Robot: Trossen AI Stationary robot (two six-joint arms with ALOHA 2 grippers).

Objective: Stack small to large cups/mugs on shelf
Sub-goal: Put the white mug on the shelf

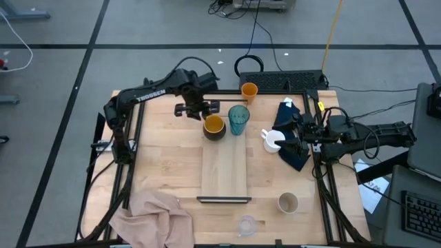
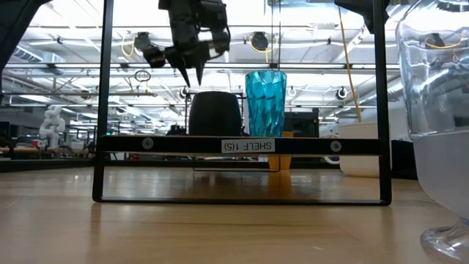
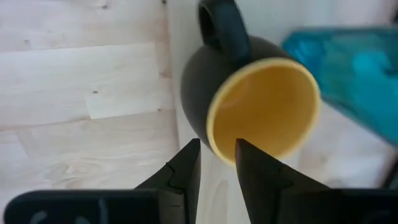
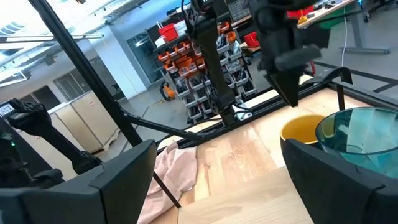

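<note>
The left claw point(image 1: 204, 110) hangs above the dark mug point(image 1: 214, 127), just off its rim on the far-left side, clear of it and holding nothing. In the left wrist view its two fingers point(image 3: 186, 168) stand close together, a narrow gap between them, with the mug's point(image 3: 249, 99) yellow inside and dark handle right ahead. In the low view the claw point(image 2: 192, 70) points down, its tips above the mug point(image 2: 215, 112).

The dark mug sits at the far end of the shelf point(image 1: 224, 172), on its left side. The teal tumbler point(image 1: 238, 118) stands upright just beside it to the right, also at the shelf's far end. The rest of the shelf board is bare, with a dark rail at its near end.

The small orange cup point(image 1: 249, 91) stands on the desk point(image 1: 158, 165) beyond the shelf, near the far edge. The white mug point(image 1: 273, 140) sits to the right of the shelf, close by the right claw point(image 1: 293, 141), which is held high above the desk's right side over a dark blue cloth point(image 1: 293, 155). From the right wrist view its fingers point(image 4: 118, 180) are spread wide apart, with nothing between them.

The beige cup point(image 1: 288, 202) stands on the desk near the front right corner. The clear glass point(image 1: 247, 224) is at the front edge, between the shelf's near end and the beige cup. A pinkish cloth point(image 1: 155, 215) lies crumpled at the front left corner
</note>
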